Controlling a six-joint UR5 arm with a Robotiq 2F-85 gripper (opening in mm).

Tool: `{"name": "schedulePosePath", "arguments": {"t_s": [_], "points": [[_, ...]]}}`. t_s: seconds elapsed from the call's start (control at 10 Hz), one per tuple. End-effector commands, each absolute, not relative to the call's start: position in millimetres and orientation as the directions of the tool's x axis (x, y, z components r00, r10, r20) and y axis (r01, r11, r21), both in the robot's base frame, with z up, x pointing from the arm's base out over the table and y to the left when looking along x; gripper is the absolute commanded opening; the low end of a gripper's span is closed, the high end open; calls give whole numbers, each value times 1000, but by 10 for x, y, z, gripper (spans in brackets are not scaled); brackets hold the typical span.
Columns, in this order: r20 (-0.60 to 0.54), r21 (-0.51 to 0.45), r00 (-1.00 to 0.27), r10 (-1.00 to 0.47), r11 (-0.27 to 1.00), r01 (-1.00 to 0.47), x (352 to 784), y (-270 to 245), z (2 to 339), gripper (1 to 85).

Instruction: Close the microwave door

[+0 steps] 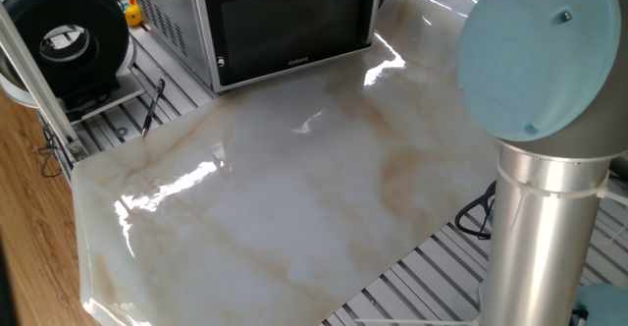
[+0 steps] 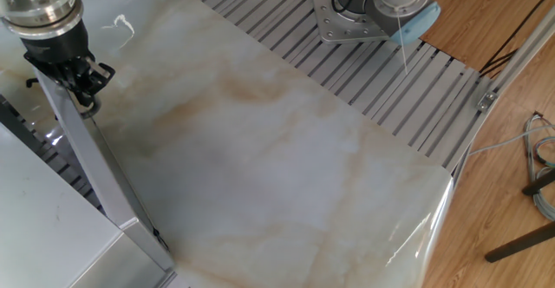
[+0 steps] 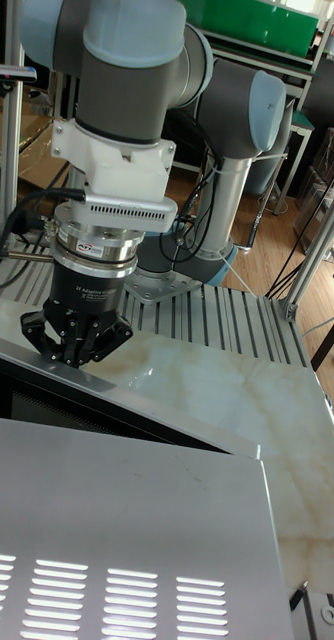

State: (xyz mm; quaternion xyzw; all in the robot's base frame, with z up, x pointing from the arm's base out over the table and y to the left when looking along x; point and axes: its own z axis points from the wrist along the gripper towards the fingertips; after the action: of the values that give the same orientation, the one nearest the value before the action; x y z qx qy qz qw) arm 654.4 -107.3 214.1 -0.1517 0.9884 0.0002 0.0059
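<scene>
The silver microwave [image 1: 162, 12] stands at the far edge of the marble tabletop [image 1: 294, 198]. Its door [image 1: 289, 22], dark glass in a silver frame, stands slightly ajar. In the tall fixed view a narrow dark gap shows between the door's top edge [image 3: 137, 390] and the microwave's roof [image 3: 117, 530]. My gripper [image 2: 80, 87] points down at the door's free end, fingers together, pressing against the outer face of the door [image 2: 104, 166]. From above, the gripper [image 3: 72, 352] sits right on the door's top edge. Nothing is held between the fingers.
A round black-and-white spool device [image 1: 64, 36] sits left of the microwave, with a small yellow object [image 1: 132, 12] behind it. The arm's column [image 1: 545, 218] rises at the right. Slatted aluminium surrounds the tabletop, and cables [image 2: 542, 175] lie on the wooden floor.
</scene>
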Motion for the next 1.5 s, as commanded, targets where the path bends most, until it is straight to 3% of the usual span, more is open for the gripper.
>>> {"name": "schedulePosePath", "arguments": {"t_s": [0.0, 0.8, 1.4], "points": [[-20, 41, -960, -279, 959, -279, 6505, -926, 2153, 13], [-16, 39, -963, -269, 962, -269, 6436, -932, 2243, 13], [-37, 54, -965, -258, 964, -260, 6413, -906, 2105, 13]]}}
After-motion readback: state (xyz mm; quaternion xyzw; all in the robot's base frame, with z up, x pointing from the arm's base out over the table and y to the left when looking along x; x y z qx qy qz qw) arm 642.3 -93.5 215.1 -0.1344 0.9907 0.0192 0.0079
